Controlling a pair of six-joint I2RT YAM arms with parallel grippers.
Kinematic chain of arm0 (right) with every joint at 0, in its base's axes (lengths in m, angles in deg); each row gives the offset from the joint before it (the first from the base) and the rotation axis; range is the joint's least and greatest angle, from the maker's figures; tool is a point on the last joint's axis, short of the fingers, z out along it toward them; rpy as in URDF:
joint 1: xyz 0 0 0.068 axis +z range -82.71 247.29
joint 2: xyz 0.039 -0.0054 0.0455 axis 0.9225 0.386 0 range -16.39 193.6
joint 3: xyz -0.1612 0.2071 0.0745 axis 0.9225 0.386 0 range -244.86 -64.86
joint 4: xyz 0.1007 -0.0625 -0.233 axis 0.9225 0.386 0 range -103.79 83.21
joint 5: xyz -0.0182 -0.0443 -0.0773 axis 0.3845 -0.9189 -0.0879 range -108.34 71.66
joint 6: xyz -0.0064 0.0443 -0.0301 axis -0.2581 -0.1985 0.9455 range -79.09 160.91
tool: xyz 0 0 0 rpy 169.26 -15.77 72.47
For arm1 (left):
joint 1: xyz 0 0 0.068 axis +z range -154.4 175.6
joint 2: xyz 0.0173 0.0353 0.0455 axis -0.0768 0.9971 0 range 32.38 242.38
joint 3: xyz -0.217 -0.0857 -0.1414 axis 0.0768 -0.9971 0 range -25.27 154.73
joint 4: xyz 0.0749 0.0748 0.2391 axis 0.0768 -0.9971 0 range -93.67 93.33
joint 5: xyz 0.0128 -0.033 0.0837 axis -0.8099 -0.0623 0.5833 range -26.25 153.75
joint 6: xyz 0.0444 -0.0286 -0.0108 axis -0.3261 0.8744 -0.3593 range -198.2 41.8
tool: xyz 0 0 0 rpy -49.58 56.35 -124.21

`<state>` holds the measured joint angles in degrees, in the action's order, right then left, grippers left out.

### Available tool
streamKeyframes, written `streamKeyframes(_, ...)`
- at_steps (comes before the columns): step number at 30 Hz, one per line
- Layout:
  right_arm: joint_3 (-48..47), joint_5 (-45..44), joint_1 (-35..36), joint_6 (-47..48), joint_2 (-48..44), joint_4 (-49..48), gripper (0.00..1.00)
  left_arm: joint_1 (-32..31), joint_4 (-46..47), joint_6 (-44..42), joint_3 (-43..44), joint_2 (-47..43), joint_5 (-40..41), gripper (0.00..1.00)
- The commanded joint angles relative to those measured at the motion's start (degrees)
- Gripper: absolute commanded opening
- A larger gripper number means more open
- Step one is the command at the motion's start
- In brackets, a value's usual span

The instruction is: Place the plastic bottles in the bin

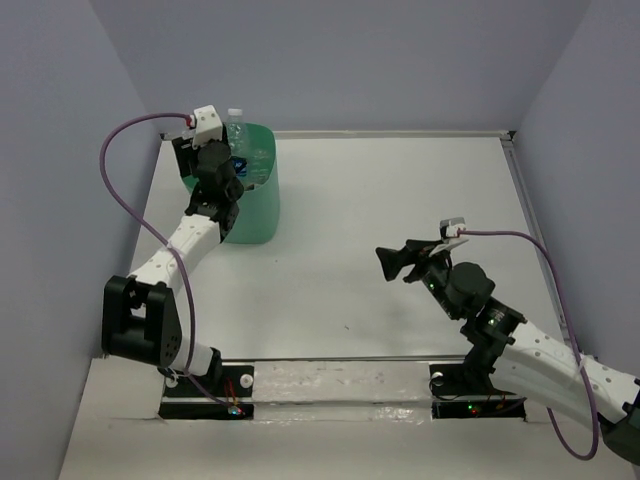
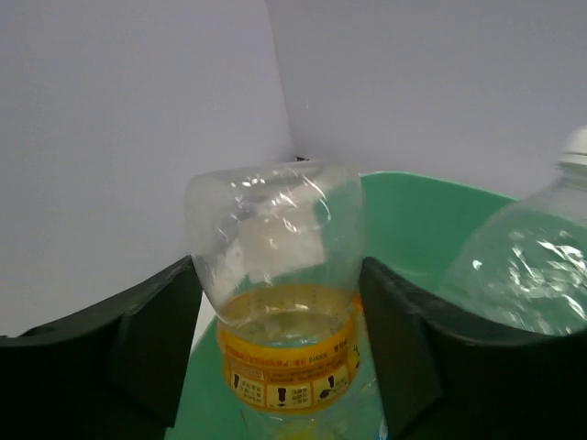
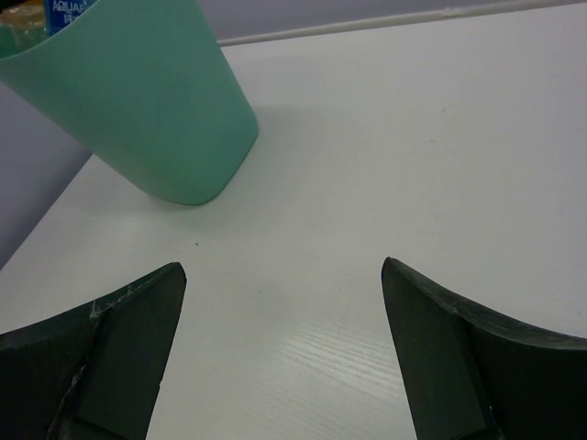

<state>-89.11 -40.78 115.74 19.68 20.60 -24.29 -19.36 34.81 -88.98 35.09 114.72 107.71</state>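
The mint-green bin (image 1: pixel 257 215) stands at the far left of the table; it also shows in the left wrist view (image 2: pixel 431 206) and the right wrist view (image 3: pixel 138 101). My left gripper (image 1: pixel 226 176) hangs over the bin's mouth, opening around a clear bottle with a yellow label (image 2: pixel 275 275). The bottle sits between both fingers, its lower part inside the bin. A second clear bottle with a white cap (image 2: pixel 527 270) leans inside the bin and pokes above the rim (image 1: pixel 234 125). My right gripper (image 1: pixel 395 262) is open and empty above the bare table (image 3: pixel 282 275).
The bin sits close to the left wall and the back corner. A blue bottle label (image 3: pixel 69 11) shows inside the bin. White tabletop (image 1: pixel 400 190) stretches between the bin and the right arm. Walls enclose the table on three sides.
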Motion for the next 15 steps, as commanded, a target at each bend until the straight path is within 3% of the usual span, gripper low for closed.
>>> streamKeyframes(1,0.96,-0.15,0.16,0.40,0.36,-4.88,0.93,-1.56,6.92,-0.90,0.20,-3.85,-0.55,0.89)
streamKeyframes(4,0.70,0.29,0.16,0.23,1.85,-5.32,0.93,-2.44,5.18,-1.34,2.03,-5.70,0.15,0.99)
streamKeyframes(15,1.31,-0.42,0.16,0.58,2.91,-6.81,0.93,-4.90,-13.01,10.14,17.77,-13.16,-6.78,0.99)
